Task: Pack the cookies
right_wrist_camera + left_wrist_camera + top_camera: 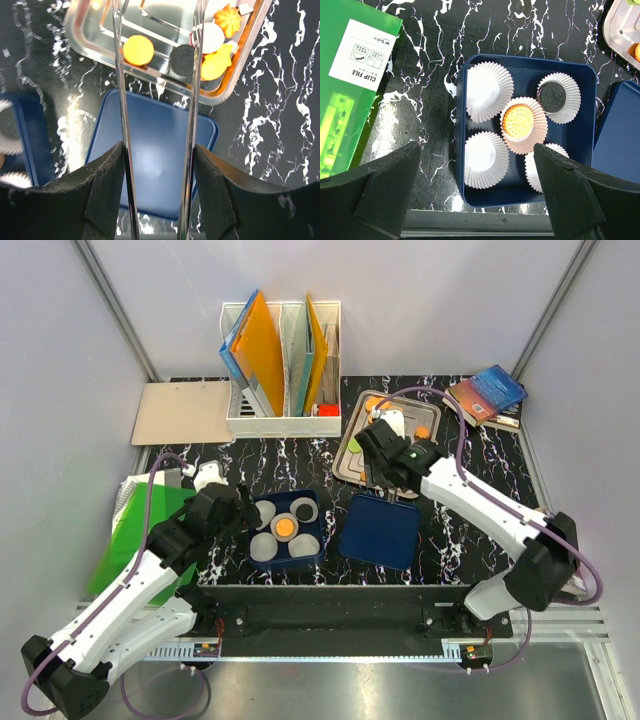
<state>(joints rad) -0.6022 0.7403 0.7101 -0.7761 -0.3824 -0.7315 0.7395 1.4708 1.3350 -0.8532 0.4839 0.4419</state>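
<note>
steel tray [165, 20] behind-right of blue box [525, 80], loose cookies [138, 50] on it | lid [155, 150] just right of box | left gripper [477, 146] at box's left edge, jaws wide apart, empty | right gripper [159, 146] right of box, clamped on tongs [122, 90] that reach over the tray | in box: orange cookie [519, 120] and black cookie [551, 98], each in one of the paper cups [487, 92]

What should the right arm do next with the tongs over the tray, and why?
Probably lower the metal tongs, held in the right gripper, around the round orange cookie on the tray, then squeeze. That cookie shows between the open tong arms, and several paper cups in the blue box look empty.
</note>
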